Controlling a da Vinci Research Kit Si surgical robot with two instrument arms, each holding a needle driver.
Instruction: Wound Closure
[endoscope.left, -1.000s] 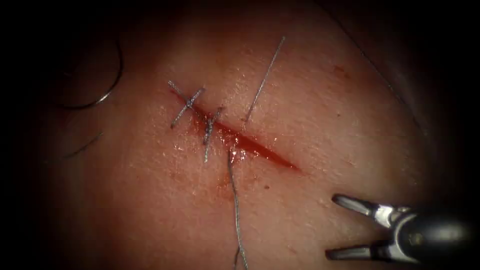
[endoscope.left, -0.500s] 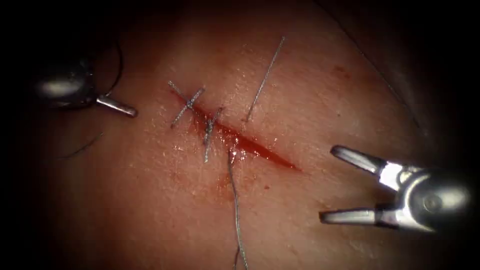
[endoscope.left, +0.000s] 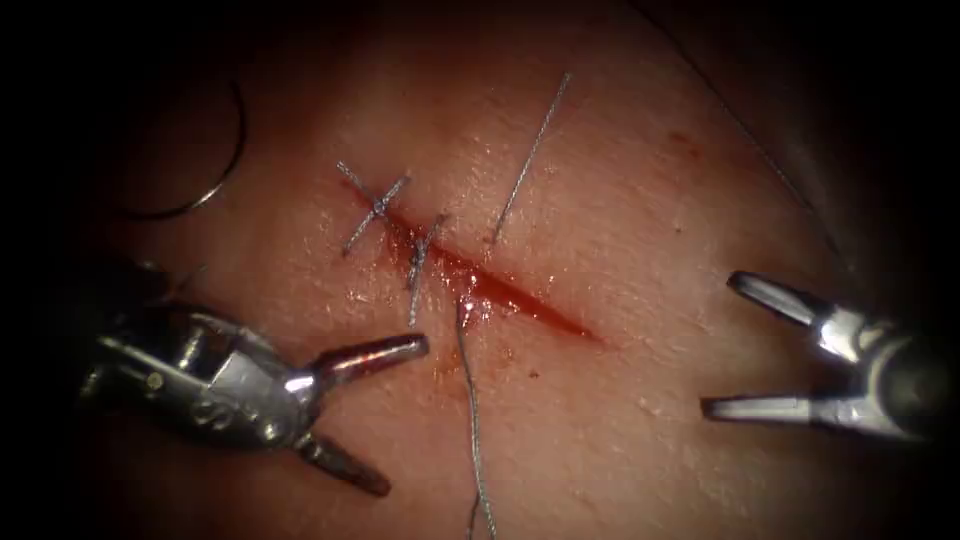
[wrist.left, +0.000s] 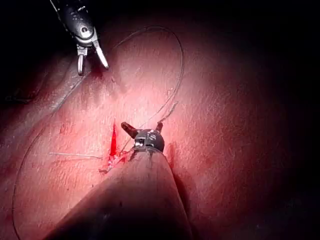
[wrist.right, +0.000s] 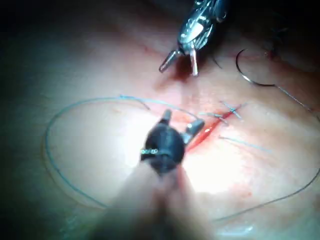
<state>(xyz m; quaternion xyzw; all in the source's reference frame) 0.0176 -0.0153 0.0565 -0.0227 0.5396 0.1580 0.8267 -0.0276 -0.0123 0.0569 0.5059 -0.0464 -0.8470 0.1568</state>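
Steel needle (endoscope.left: 205, 165) far from left gripper (endoscope.left: 385, 415)

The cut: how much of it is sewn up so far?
Two knotted stitches cross the cut's left end. A third pass of thread runs through mid-cut, not yet tied. The right stretch still gapes with red fluid. Both tools, left and right, are open and hold nothing. The needle lies on the tissue, left of the cut.
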